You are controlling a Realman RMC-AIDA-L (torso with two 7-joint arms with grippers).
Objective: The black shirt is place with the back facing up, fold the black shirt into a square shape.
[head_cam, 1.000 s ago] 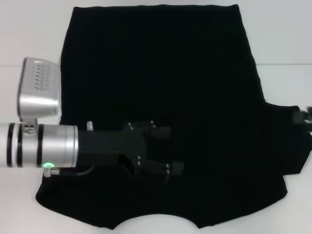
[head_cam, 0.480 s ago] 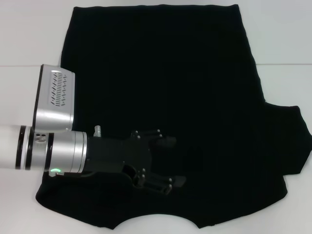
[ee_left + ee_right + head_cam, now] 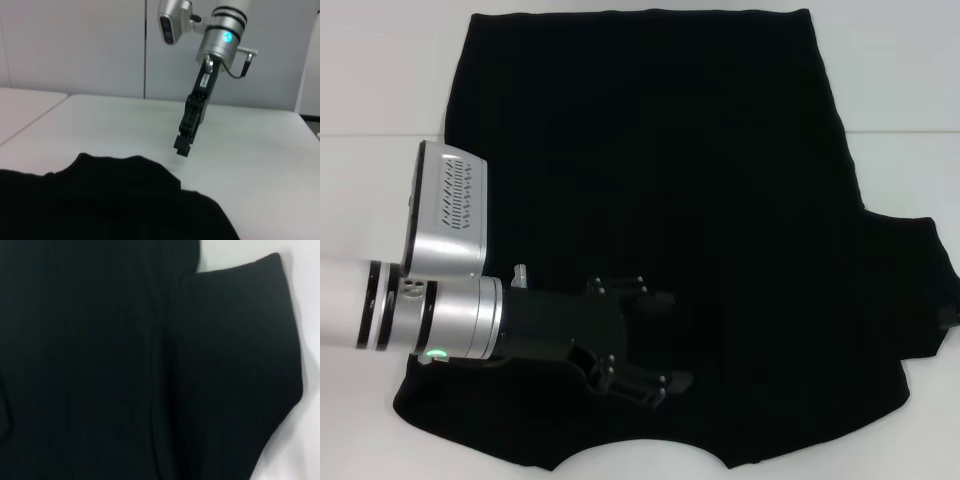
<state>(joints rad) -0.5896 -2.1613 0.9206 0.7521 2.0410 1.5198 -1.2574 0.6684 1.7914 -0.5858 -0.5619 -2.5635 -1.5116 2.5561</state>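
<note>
shirt [image 3: 660, 200] lies flat on the white table [image 3: 380, 70], neckline nearest the robot. on the left, the left gripper [image 3: 665, 340] has crept further over the cloth near the collar, fingers apart and empty. its side's sleeve looks tucked in already. on the right, the other sleeve [image 3: 915, 290] sticks out unfolded; right gripper [image 3: 183, 145] hangs clear, fingers unreadable.

The left hand [image 3: 665, 340] is matte black with small screws; behind it, a silver cylindrical wrist with black rings, a green light and a vented silver box.
</note>
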